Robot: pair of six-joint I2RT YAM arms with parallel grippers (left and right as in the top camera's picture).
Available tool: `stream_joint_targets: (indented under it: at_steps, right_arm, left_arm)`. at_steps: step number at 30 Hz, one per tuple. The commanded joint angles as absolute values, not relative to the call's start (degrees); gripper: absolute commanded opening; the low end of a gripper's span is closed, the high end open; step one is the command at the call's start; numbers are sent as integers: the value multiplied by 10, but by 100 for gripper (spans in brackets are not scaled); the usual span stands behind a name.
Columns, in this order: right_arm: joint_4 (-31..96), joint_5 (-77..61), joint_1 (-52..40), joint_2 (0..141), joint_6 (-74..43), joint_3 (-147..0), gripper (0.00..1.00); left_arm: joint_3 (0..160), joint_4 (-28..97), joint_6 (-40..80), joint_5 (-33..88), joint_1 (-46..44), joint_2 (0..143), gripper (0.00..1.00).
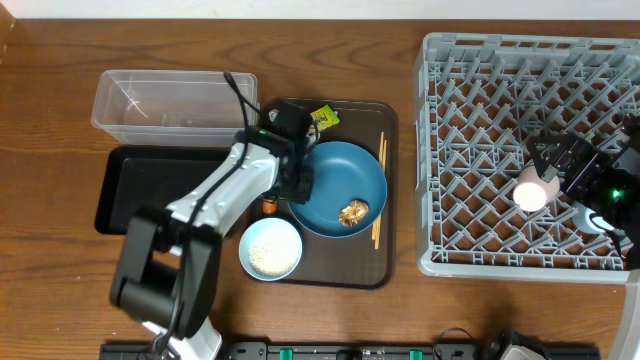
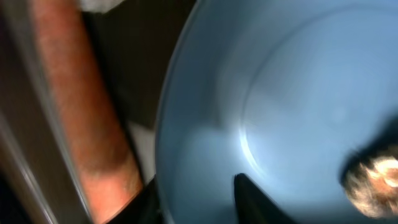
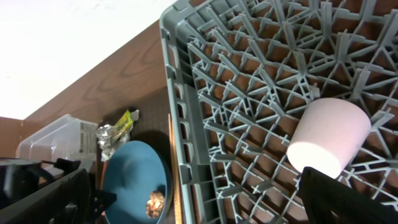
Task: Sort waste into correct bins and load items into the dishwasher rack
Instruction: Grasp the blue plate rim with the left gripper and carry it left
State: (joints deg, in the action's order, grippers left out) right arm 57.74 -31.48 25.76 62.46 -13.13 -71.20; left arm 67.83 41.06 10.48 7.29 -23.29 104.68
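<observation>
Overhead: brown wooden surface [image 1: 60, 300], white beyond its far edge; right hand [image 1: 555, 170] spread over rack [image 1: 480, 70], left hand [image 1: 297, 188] at plate [image 1: 350, 175] rim, grip unclear.

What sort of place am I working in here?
Probably a dish-clearing station set up on a wooden table. There is a grey dishwasher rack, a brown serving tray carrying a used blue plate, and a clear tub beside a black tray, apparently for sorting waste.

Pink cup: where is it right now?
Overhead: pink cup lies inside the dishwasher rack at frame right, about mid-width, toward its near edge.
</observation>
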Motion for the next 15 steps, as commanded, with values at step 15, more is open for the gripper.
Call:
stream_joint_targets:
  at_steps: [15]
  right_arm:
    - [588,-300,253,630,-119,-715,99]
  left_arm:
    - [706,460,102,64,-229,1035,6]
